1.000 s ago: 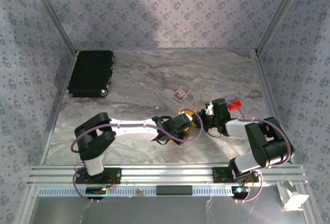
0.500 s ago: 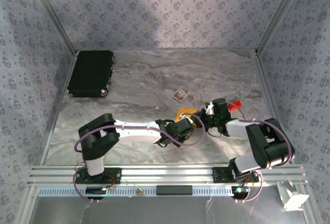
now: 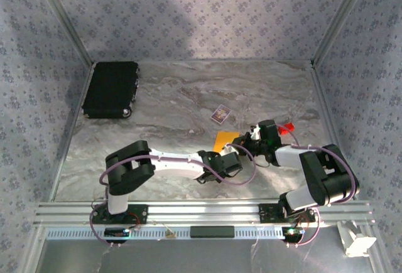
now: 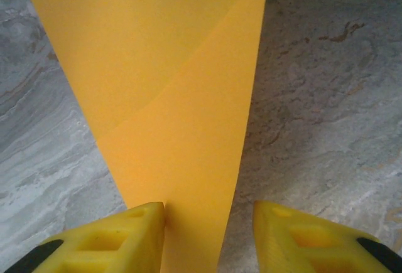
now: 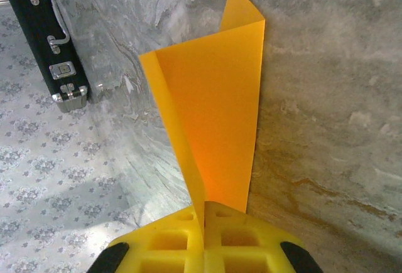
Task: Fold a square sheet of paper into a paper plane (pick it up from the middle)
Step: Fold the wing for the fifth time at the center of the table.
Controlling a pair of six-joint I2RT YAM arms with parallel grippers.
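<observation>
A: R claw [image 5: 204, 215], state?
B: Clenched. Pads pressed flat together on the paper [image 5: 213, 116], gripping its narrow end. Sheet fans out straight ahead of the claw, wider w/ distance; a flap pokes up at the far tip.
A: L claw [image 4: 208, 210]?
B: Released. Fingers [image 4: 113, 238] stand apart, and the paper's narrow end runs btwn them. Its edge touches the finger at the wrist view's left; clear gap to the other. No squeeze on anything.
A: Paper flat?
B: No, folded. Diagonal crease just ahead of L claw, one layer over another. Ahead of R claw it's two leaves meeting at the pinch.
A: Resting on the table [image 4: 326, 97]?
B: Can't tell. Marble shows either side of it, but touching vs lifted is unclear.
A: From above?
B: Paper sits btwn both claws, just ahead of each: R claw on its right, L claw on its near side. Partly covered by the arms.
A: Other stuff?
B: Card [image 3: 218, 114] lies beyond the paper, ahead of both claws, apart from it. Red block [image 3: 289, 127] is behind R claw, beside its wrist. Case [image 5: 44, 28] is well off, ahead-left of R claw, by the wall.
</observation>
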